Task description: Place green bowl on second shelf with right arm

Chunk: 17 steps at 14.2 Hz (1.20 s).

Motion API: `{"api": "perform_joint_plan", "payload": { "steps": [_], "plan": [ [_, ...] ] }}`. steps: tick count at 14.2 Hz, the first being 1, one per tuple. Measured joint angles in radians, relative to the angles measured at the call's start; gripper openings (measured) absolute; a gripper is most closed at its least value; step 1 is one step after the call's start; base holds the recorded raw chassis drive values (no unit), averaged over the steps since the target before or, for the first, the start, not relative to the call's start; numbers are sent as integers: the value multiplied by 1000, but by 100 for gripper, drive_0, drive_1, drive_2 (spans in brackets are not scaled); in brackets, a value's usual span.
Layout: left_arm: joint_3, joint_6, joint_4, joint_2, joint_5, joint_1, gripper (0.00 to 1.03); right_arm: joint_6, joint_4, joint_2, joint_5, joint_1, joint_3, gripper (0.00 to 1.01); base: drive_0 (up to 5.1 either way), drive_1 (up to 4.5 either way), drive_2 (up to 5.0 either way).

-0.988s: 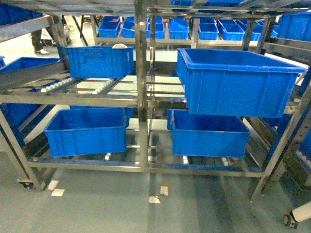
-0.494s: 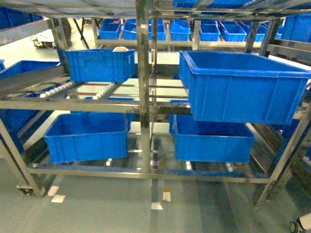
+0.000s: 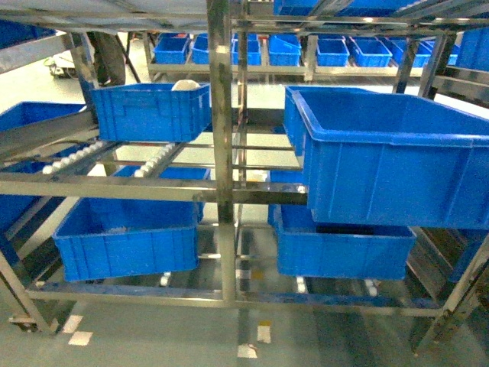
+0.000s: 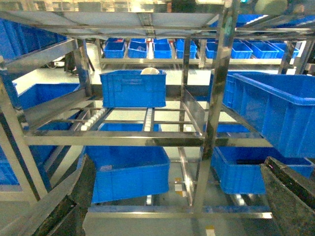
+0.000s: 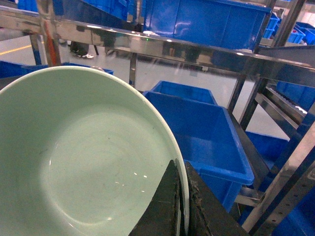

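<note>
In the right wrist view the pale mint-green bowl (image 5: pixel 83 162) fills the left half, its glossy inside facing the camera. My right gripper (image 5: pixel 183 189) is shut on the bowl's rim, one black finger inside and one outside. In the left wrist view my left gripper (image 4: pixel 178 169) is open, its dark fingers (image 4: pixel 74 196) spread wide with nothing between them. The second shelf (image 3: pixel 114 186) is a steel roller level of the rack, in front of me in the head view. Neither arm nor the bowl shows in the head view.
A big blue crate (image 3: pixel 397 160) juts from the second shelf on the right and a smaller one (image 3: pixel 149 111) with a pale round object (image 3: pixel 183 85) sits back left. Two more crates (image 3: pixel 126 237) (image 3: pixel 344 248) fill the bottom level. A steel upright (image 3: pixel 221 153) divides the rack.
The rack has grown larger in the head view and the big right crate has shifted toward the right edge, so the camera has come closer.
</note>
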<state>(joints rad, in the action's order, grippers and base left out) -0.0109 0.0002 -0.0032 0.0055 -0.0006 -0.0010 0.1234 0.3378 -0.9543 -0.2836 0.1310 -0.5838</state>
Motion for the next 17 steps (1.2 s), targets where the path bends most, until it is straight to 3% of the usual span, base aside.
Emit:
{"api": "perform_joint_plan", "payload": {
  "steps": [17],
  "plan": [
    [0,0,-2,0,0,0,98,0,0,-4,0,0,1,2,1,406,-404]
  ]
}}
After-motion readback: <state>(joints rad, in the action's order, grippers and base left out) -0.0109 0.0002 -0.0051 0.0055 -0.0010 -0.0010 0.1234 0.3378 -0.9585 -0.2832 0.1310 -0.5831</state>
